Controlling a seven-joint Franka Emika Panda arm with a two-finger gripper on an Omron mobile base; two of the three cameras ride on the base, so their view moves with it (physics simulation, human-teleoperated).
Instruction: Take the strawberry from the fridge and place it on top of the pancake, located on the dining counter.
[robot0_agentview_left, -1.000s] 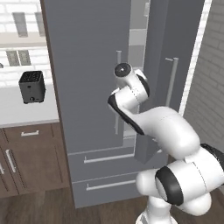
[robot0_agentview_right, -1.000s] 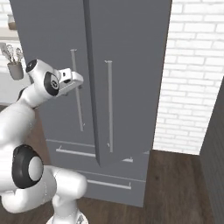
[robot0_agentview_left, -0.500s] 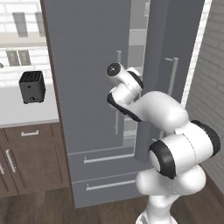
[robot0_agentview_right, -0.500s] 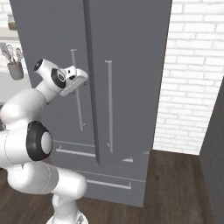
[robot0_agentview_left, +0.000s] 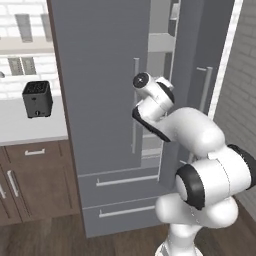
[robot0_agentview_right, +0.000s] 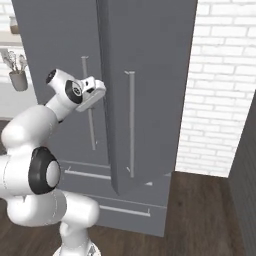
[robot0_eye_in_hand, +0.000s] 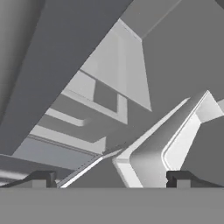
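Left base view: the fridge (robot0_agentview_left: 105, 100) has its right door swung part-open, pale shelves showing in the gap. The arm's wrist sits at that gap, beside the left door's bar handle (robot0_agentview_left: 135, 105). A black toaster (robot0_agentview_left: 37, 99) stands on the worktop (robot0_agentview_left: 25, 127) left of the fridge.

Right base view: the hand is raised in front of the fridge (robot0_agentview_right: 150, 75), near its left handle.

Hand view: the gripper (robot0_eye_in_hand: 111, 178) stands wide, fingertips (robot0_eye_in_hand: 41, 178) well apart, empty, facing the fridge's shelves. No strawberry can be made out.

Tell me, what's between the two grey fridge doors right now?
In the left base view, an open gap between the left door and right door shows pale grey shelves inside; the arm's tool sits before it.
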